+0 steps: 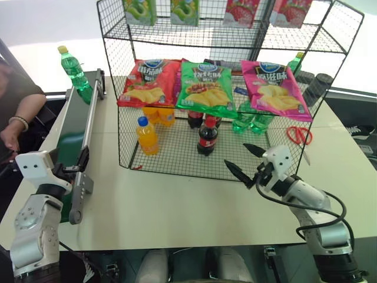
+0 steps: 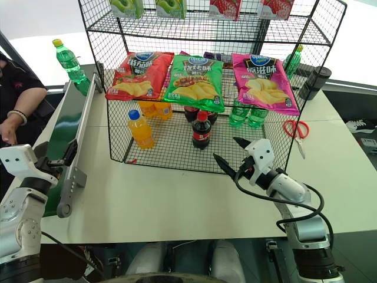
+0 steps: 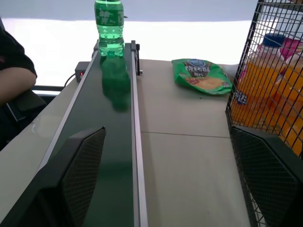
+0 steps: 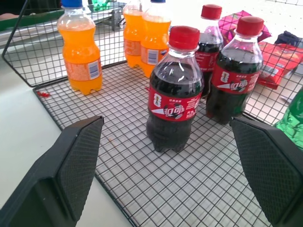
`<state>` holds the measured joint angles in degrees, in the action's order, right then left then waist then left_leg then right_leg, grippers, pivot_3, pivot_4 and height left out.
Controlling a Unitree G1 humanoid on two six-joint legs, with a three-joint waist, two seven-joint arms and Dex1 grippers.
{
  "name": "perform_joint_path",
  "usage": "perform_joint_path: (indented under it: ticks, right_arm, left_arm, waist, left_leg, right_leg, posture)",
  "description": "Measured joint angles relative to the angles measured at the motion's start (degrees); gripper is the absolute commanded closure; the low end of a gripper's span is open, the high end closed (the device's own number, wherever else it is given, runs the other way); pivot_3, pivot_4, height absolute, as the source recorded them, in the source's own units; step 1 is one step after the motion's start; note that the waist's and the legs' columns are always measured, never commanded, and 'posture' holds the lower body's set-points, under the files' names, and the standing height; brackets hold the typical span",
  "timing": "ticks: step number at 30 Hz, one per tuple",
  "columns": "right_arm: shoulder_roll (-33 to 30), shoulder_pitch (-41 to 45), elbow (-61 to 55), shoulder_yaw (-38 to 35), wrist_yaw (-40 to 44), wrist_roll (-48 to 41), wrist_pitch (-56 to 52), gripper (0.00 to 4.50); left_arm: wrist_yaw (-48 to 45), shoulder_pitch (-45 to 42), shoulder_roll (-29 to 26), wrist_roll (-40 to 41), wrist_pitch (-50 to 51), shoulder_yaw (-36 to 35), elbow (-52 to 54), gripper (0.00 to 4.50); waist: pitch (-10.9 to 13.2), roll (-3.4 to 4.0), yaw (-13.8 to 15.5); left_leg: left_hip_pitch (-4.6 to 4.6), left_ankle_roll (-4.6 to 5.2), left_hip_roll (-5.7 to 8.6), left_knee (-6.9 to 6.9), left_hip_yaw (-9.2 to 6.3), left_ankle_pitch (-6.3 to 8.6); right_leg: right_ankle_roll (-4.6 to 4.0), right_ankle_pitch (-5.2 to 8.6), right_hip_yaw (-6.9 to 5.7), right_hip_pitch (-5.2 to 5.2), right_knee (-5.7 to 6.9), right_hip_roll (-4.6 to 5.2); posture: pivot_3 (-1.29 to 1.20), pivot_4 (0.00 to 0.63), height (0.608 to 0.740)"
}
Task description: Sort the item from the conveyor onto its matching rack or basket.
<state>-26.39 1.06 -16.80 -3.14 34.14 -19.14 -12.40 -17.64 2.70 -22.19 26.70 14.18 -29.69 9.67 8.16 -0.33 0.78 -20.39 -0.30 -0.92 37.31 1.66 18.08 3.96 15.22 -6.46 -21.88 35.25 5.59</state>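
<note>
Green bottle (image 3: 109,27) upright at far end of conveyor (image 3: 102,142); green snack bag (image 3: 202,75) flat on table (image 3: 189,175); orange bottle (image 3: 265,94) behind rack (image 3: 272,61) mesh.

This looks like a robot test lab staged as a small shop: a black wire-grid rack (image 1: 230,35) stands on a plain white table (image 1: 177,206), stocked like a store shelf with chip bags (image 1: 207,87) on the middle tier, small cartons standing along the top, and orange soda bottles (image 1: 147,135) and cola bottles (image 1: 207,137) on the bottom grid. Beside it runs a short dark green conveyor (image 1: 73,138) with grey metal rails, carrying a green bottle (image 1: 75,73). A person's arm (image 1: 23,112) rests at the table's edge near the belt, and red scissors (image 1: 300,135) lie loose on the tabletop.
</note>
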Motion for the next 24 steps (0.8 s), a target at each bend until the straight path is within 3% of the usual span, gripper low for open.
perform_joint_path:
  ticks: [6, 24]
  right_arm:
    - [1.50, -0.55, -3.23, 0.75, -2.84, 0.99, -0.49, 0.06]
    - [1.55, -5.62, -8.32, 8.39, 3.37, -1.44, -2.53, 0.06]
  left_arm:
    - [0.36, -0.20, 0.41, -0.71, -0.44, 0.64, -1.03, 0.00]
    - [1.56, -1.07, 1.47, -1.71, -2.58, 1.85, -1.84, 0.00]
  waist:
    - [-0.02, -0.04, 0.02]
    - [-0.05, -0.08, 0.01]
  left_leg:
    - [-0.01, 0.00, 0.00, 0.00, 0.00, 0.00]
    - [-0.01, 0.00, -0.01, -0.01, -0.01, 0.01]
  right_leg:
    - [0.00, 0.00, 0.00, -0.01, 0.00, 0.00]
    - [0.00, 0.00, 0.00, -0.02, 0.00, 0.01]
  posture:
    - [0.00, 0.150, 0.730]
    - [0.00, 0.150, 0.730]
